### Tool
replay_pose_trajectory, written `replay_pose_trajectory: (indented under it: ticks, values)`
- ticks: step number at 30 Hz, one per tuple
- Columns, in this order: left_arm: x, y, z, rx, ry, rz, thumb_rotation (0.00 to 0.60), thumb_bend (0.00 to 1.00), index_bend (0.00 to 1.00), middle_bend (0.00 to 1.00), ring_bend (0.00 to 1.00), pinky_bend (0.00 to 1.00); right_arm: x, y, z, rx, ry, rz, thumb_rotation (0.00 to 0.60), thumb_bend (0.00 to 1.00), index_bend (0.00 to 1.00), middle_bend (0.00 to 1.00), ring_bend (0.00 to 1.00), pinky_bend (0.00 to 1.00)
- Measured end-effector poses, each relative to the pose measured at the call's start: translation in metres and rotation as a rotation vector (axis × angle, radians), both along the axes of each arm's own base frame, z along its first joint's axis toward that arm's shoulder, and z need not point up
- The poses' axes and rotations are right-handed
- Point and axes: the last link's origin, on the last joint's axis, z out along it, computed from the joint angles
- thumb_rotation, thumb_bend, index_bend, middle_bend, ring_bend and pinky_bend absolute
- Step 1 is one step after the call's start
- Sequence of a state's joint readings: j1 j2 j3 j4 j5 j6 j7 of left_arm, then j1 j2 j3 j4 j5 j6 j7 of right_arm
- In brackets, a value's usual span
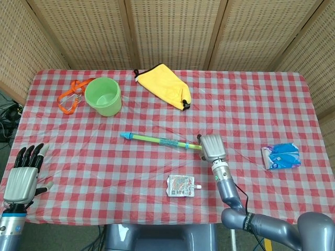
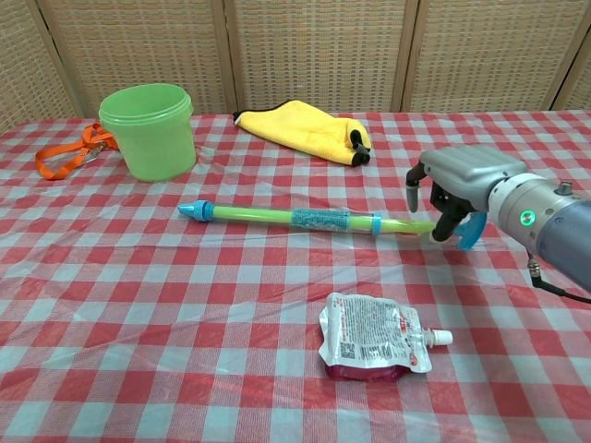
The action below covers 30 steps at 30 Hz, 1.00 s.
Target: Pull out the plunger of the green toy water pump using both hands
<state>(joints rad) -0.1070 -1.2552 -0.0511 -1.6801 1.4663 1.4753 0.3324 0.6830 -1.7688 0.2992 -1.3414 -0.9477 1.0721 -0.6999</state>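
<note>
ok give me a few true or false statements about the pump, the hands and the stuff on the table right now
1. The toy water pump lies flat on the checked tablecloth. True.
2. The right hand is at the pump's blue handle end. True.
3. The left hand grips the pump's barrel. False: it is at the table's near left edge, fingers apart, far from the pump.
4. The green bucket lies tipped on its side. False: it stands upright, open end up.
5. The pouch lies nearer the robot than the pump. True.
6. The yellow bag sits inside the bucket. False: it lies on the cloth, apart from it.
</note>
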Motion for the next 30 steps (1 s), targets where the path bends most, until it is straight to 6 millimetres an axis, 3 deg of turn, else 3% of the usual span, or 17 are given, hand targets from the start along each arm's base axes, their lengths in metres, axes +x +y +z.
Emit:
replay_pose_trajectory:
  ticks: [19,30]
  values:
    - [0.001,0.001,-0.002,-0.006,-0.002,-0.003,0.600,0.07,0.00,0.00,0.00,0.00,-0.008,-0.007,-0.011,0.020,0.020,-0.040,0.600,0.46,0.52,1.00,0.94,0.66]
    - [0.004,0.001,-0.002,-0.004,-0.008,-0.017,0.600,0.07,0.00,0.00,0.00,0.00,-0.011,-0.009,-0.009,0.007,0.013,-0.040,0.600,0.50,0.71,1.00,0.96,0.68]
